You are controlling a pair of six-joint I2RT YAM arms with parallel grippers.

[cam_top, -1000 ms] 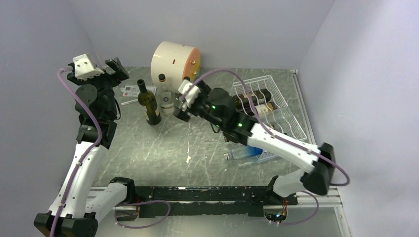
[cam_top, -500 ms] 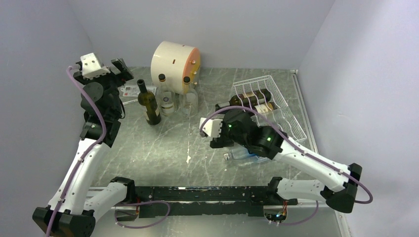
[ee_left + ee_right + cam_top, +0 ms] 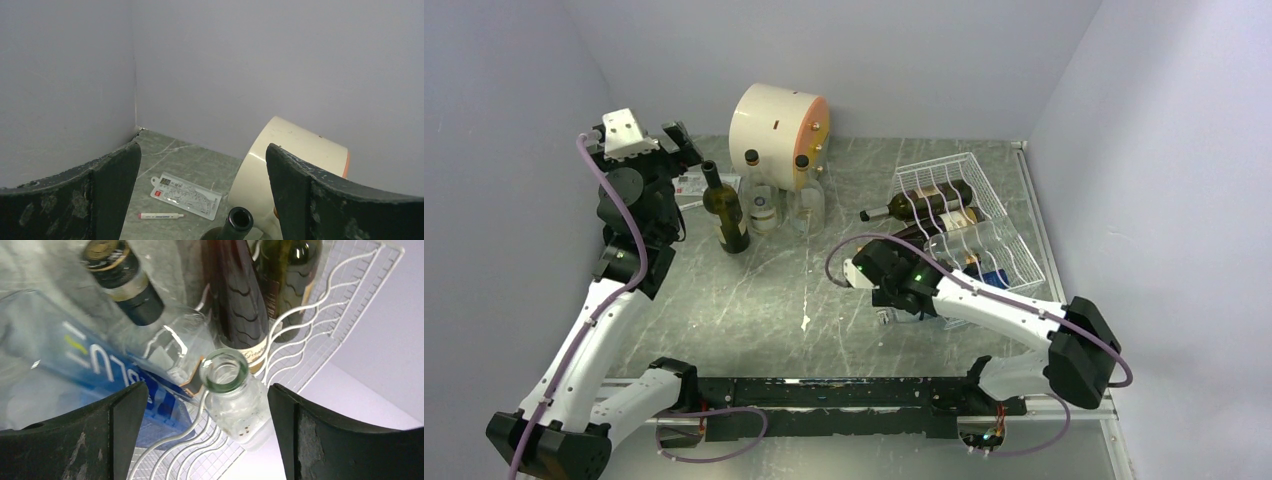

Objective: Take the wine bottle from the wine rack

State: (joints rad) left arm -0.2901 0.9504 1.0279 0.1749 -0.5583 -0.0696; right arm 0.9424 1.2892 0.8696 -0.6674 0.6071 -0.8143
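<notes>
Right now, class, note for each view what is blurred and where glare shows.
Right wrist: blue bottle by the lens blurred, glare on its glass; rack sharper. Left wrist: even light, no glare. Top: soft light, faint shadows.

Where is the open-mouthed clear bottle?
The clear bottle lies mid right wrist view on the wine rack, mouth toward the right gripper, right of the blue-labelled bottle, below a dark wine bottle.

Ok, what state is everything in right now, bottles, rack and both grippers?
wine rack: on the table, bottles lying in it.
small clear bottle: lying in the rack, uncapped.
right gripper: jaws open either side of the small clear bottle, not gripping.
left gripper: jaws open, empty.
green wine bottle: upright on table, uncorked.
cream drum: on its side.
</notes>
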